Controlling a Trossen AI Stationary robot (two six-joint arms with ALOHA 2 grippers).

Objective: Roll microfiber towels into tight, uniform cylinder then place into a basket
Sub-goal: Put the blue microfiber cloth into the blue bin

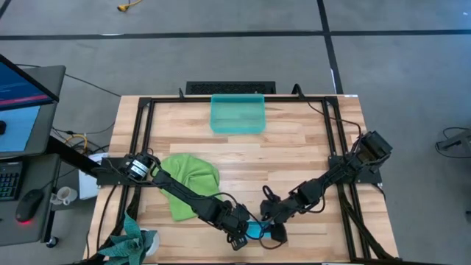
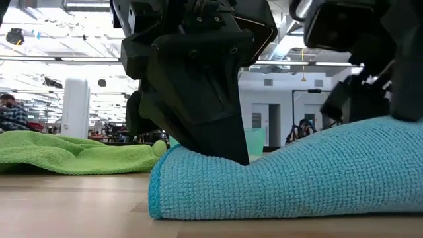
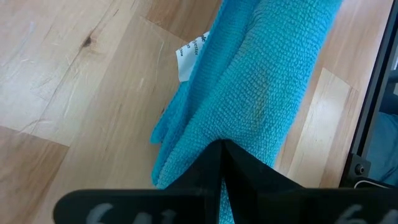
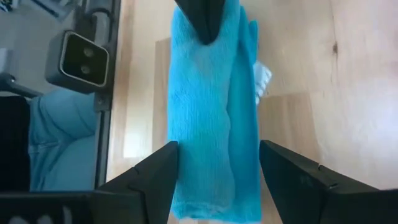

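While the clenched left gripper (image 3: 221,163) pins the folded blue towel (image 4: 211,118), the released right gripper (image 4: 217,168) straddles its other end; next, close and roll it on the table.

My left arm reaches across the table toward the near edge, its left gripper (image 3: 222,163) pinched shut with the fingertips pressed down. My right arm angles in from the right side, the right gripper (image 4: 217,163) spread wide, fingers apart.
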